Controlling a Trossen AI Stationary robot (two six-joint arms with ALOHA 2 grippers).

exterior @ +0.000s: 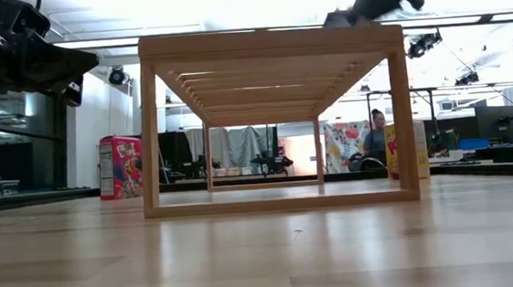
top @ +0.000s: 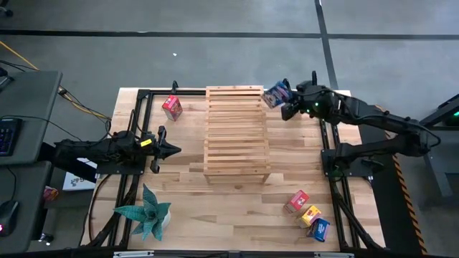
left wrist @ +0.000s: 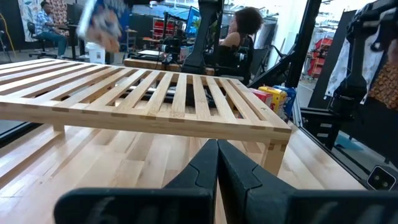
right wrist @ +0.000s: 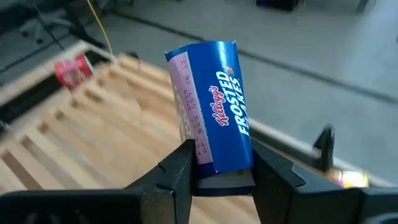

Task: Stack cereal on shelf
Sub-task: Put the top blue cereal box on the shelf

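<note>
The right claw has a blue cereal box pinched between its fingers, partly closed on the box's lower end, and it hangs in the air at the far right corner of the wooden rack, just off the top edge. The box stands up out of the claw, tilted a little.

Over on the left, the left claw is shut tight on nothing, pointing at the rack's left side from a short way off.

Counting boxes: one blue in the claw, one red box standing on the surface near the rack's far left corner, and three more bunched at the near right of the surface, a second red box, a yellow box and a second blue box. That's five I can make out from above.

The rack itself holds no boxes. A teal plant sits at the near left.
</note>
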